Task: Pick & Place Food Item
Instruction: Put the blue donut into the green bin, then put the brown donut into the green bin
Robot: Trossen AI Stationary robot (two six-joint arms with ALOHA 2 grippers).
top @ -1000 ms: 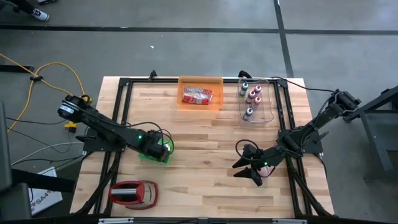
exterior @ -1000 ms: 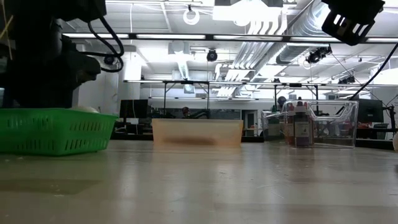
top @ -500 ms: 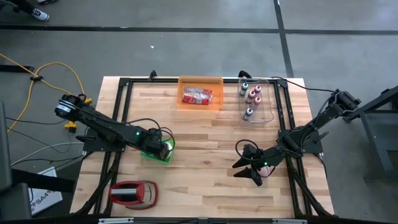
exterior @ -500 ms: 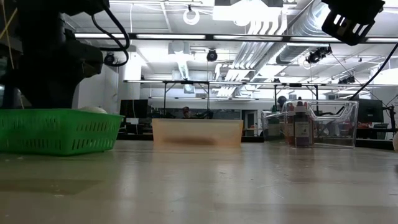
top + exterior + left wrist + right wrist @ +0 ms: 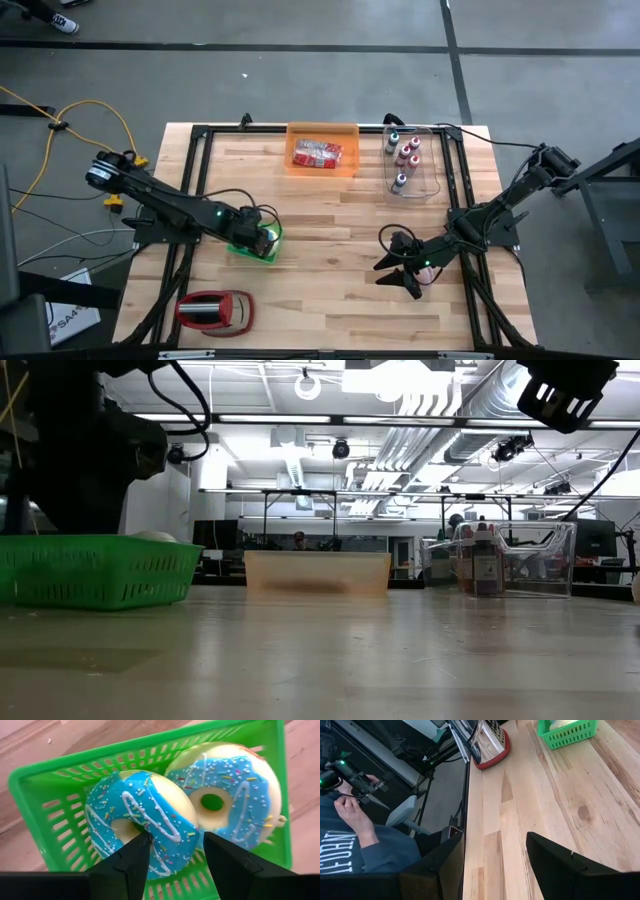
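Note:
A green basket (image 5: 264, 243) near the table's left side holds two doughnuts with blue icing and sprinkles, lying side by side: one (image 5: 145, 820) leans on the other (image 5: 230, 795). My left gripper (image 5: 175, 845) points down into the basket, open. One fingertip (image 5: 140, 842) is at the nearer doughnut's hole and the other is outside its ring; I cannot tell whether they touch it. My right gripper (image 5: 397, 264) hovers open over the table's right near part, with nothing between its fingers.
An orange bin (image 5: 322, 150) with red packets and a clear bin (image 5: 412, 160) with small bottles stand at the far edge. A red-and-metal object (image 5: 213, 310) lies at the near left corner. A person (image 5: 355, 825) sits beyond the table's near edge.
My left gripper has kept over the basket and edged a little up. The green basket has slid slightly toward the table's right. My right arm has kept still.

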